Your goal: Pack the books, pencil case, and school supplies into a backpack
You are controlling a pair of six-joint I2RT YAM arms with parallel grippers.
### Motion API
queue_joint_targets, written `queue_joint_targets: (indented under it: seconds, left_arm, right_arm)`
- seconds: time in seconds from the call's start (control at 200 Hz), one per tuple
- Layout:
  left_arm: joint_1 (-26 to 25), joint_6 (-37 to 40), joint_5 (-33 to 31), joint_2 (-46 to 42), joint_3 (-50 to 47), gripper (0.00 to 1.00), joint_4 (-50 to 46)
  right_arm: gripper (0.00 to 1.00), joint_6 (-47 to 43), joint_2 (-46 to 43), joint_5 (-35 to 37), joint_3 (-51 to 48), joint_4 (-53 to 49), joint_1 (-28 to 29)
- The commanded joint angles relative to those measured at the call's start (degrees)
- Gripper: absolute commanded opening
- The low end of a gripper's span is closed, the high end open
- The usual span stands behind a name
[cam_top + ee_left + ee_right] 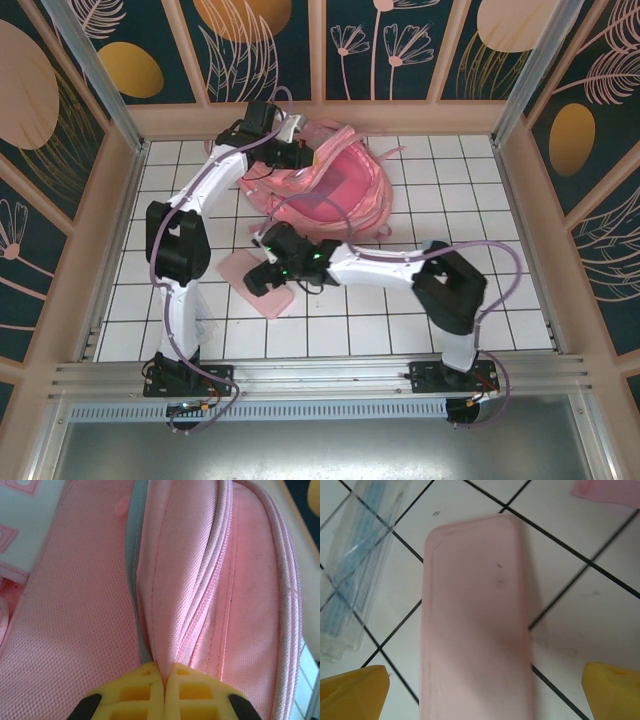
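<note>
Pink flat oblong pencil case [475, 630] runs twelve-to-six o'clock between the wide-open, empty right fingers [352, 692]; left fingers [131, 696] pinch fabric of the soft pink backpack [75, 610].

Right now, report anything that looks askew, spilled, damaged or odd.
Nothing spilled or broken. The pencil case lies flat but skewed across the tile lines, with two small dark marks on its lid. The backpack is bunched into a fold where the shut left jaws pinch it.
</note>
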Motion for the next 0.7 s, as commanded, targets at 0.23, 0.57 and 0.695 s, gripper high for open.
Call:
queue_joint_targets:
  seconds: [0.23,0.57,0.695]
  left_arm:
    - [2.8,-1.4,2.0,-0.3,0.8,0.0,7.1]
    - [3.1,-1.8,1.7,-0.2,1.4,0.0,7.2]
    - [3.3,-2.1,1.5,0.3,2.5,0.0,7.0]
  right_arm:
    - [0.99,-2.9,15.0,11.2,17.7,-16.2,3.2]
    - [0.99,-6.0,17.0,9.1,17.3,-18.4,4.8]
    - [0.99,-6.8,16.0,2.9,15.6,-16.7,5.8]
